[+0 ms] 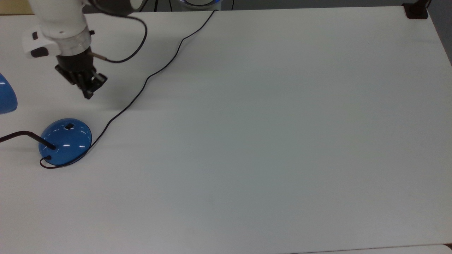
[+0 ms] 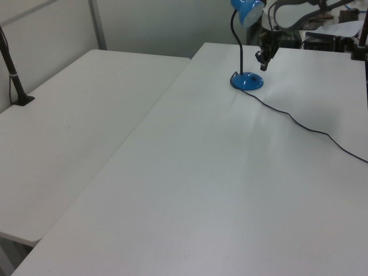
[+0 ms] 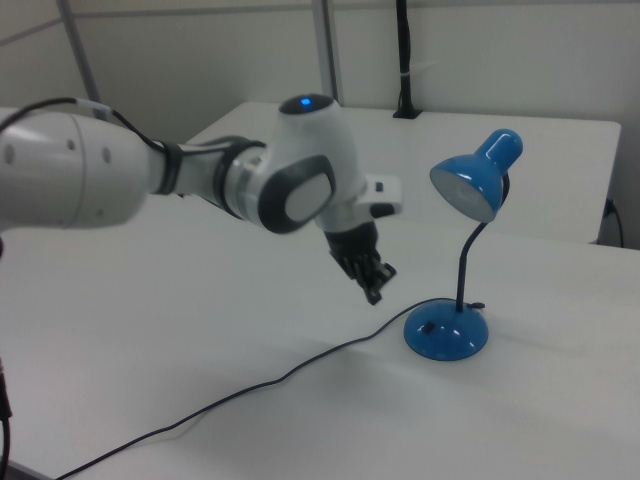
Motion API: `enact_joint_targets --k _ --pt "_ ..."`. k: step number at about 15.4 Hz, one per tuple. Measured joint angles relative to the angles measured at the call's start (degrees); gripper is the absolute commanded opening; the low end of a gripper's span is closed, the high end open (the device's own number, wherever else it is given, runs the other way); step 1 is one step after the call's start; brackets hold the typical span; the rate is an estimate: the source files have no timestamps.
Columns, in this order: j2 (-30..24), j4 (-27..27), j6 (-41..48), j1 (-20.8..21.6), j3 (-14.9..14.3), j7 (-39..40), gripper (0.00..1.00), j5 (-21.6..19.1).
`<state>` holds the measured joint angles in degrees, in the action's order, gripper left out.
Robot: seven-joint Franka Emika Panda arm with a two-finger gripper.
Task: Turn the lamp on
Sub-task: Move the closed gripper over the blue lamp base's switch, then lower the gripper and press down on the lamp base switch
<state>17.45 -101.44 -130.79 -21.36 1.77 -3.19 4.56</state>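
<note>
The lamp stands at the top view's left, with a glossy blue dome base [image 1: 65, 141], a small black switch [image 1: 69, 126] on top and a thin black neck [image 1: 21, 134]. Its blue shade [image 1: 5, 96] is cut by the frame edge. In the right view the shade [image 3: 478, 180] looks unlit above the base [image 3: 446, 333]. The black cord [image 1: 148, 78] runs from the base to the table's far edge. My gripper [image 1: 88, 94] hangs above the table, short of the base and apart from it, fingers shut on nothing. It also shows near the base [image 2: 247, 81] as gripper [image 2: 263, 65] and gripper [image 3: 373, 294].
The white table [image 1: 268, 141] stretches wide to the top view's right. A black mount [image 1: 416, 10] sits on its far right corner. A second white table [image 2: 75, 115] with a black post [image 2: 14, 72] adjoins at the left view's left. The arm's own cable [image 1: 137, 46] loops nearby.
</note>
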Motion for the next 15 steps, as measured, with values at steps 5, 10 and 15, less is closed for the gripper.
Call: enact_joint_targets --k 5,10,15 --pt "3.64 0.01 -8.73 -0.3 -0.98 -2.99 0.0 0.0" --pt "6.08 0.1 -13.99 -0.3 -1.5 -3.59 0.0 0.0" --pt "7.67 0.13 -17.94 -0.33 -2.62 -3.69 0.0 0.01"
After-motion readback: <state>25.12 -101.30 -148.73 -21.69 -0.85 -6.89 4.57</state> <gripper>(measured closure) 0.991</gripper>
